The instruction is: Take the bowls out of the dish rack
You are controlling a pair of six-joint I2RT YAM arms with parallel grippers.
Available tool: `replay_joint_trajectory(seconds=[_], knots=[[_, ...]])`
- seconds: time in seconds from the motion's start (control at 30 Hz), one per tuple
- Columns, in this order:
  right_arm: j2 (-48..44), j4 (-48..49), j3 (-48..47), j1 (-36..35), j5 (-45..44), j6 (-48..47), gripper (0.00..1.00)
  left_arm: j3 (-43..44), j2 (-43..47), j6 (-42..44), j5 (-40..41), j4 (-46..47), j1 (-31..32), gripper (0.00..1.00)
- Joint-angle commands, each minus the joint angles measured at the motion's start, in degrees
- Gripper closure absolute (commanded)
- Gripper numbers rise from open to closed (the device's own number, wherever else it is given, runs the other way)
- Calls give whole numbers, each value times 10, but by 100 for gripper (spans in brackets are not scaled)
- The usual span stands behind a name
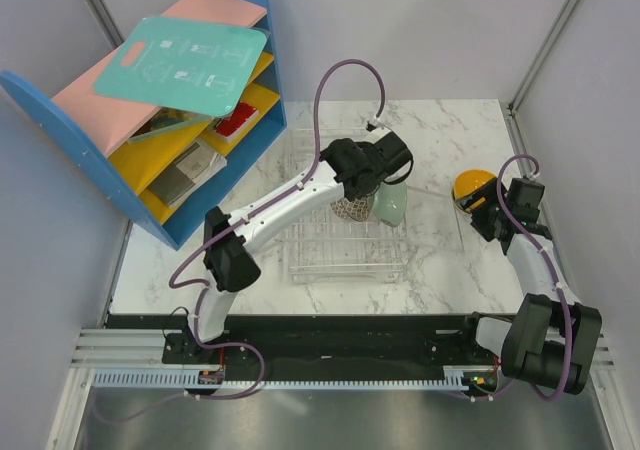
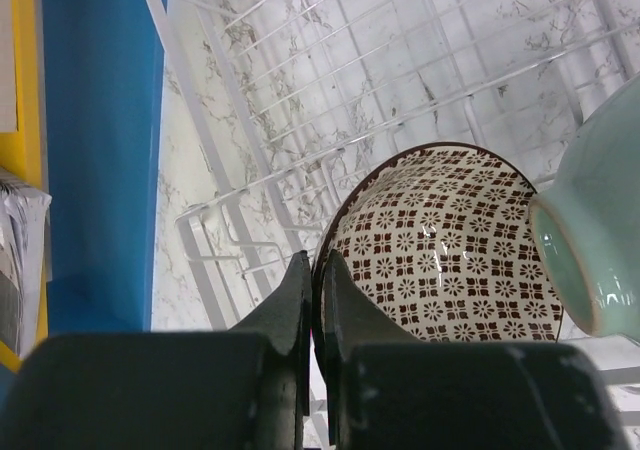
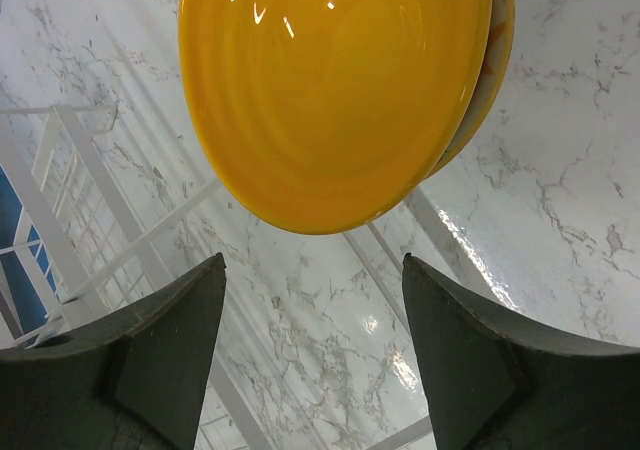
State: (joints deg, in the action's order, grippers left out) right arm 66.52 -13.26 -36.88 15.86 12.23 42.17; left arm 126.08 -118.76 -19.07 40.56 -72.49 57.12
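Note:
My left gripper [image 1: 352,196] is over the wire dish rack [image 1: 320,255] and is shut on the rim of the mesh-patterned bowl [image 2: 445,245], one finger inside, one outside [image 2: 318,270]. The pale mint green bowl [image 1: 392,205] leans on edge right beside it, also seen in the left wrist view [image 2: 595,230]. My right gripper [image 1: 487,215] is open and empty just near of the orange bowl [image 1: 472,186], which sits on the marble table at the right, nested on another bowl whose edge shows in the right wrist view [image 3: 495,60]. The orange bowl fills the top of that view [image 3: 330,90].
A blue-and-yellow shelf unit [image 1: 150,100] with a teal board and pink panel stands at the back left, close to the rack's left side. Grey walls enclose the table at the back, left and right. The black rail with the arm bases runs along the near edge [image 1: 330,345].

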Motion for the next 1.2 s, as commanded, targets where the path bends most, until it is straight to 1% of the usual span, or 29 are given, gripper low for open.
replay_joint_trajectory(seconds=[0.0, 0.27, 0.37, 0.43, 0.53, 0.6, 0.67, 0.7, 0.77, 0.8, 0.83, 0.9, 0.97, 1.03, 1.1, 1.17], knots=[[1, 21, -5, -2, 8, 5, 21, 56, -3, 25, 30, 13, 3, 98], [3, 23, -9, -2, 16, 2, 21, 75, -2, 69, 103, 13, 2, 98], [-2, 24, -12, -2, 21, 2, 22, 85, -2, 106, 138, 17, 2, 98], [-3, 26, -13, -2, 22, 1, 22, 64, 8, 135, 159, 34, 2, 98], [-3, 28, -15, -2, 25, 3, 22, 45, 16, 141, 174, 37, 2, 98], [-4, 29, -18, -2, 29, 4, 22, 36, 21, 118, 184, 32, -2, 98], [-13, 37, -24, -2, 46, 5, 22, 24, 31, 96, 174, 28, -9, 98], [-18, 40, -28, -2, 52, 5, 22, 20, 50, 67, 154, 29, -17, 98], [-33, 45, -42, -8, 59, 4, 22, 8, 71, 43, 130, 34, -27, 98], [-35, 45, -49, -12, 61, 5, 22, 5, 92, 40, 104, 45, -32, 98], [-37, 44, -58, -15, 61, 7, 22, -15, 107, 48, 96, 85, -34, 98], [-45, 54, -58, -23, 70, 37, 22, -30, 127, 72, 86, 127, -34, 98], [-49, 81, -56, -28, 79, 56, 22, -14, 131, 76, 89, 143, -35, 98], [-41, 103, -64, -29, 82, 70, 22, 28, 118, 83, 78, 145, -42, 98], [-30, 111, -82, -29, 83, 73, 22, 69, 106, 89, 49, 149, -53, 98], [-20, 123, -117, -33, 88, 76, 22, 91, 90, 91, 30, 170, -58, 98]])
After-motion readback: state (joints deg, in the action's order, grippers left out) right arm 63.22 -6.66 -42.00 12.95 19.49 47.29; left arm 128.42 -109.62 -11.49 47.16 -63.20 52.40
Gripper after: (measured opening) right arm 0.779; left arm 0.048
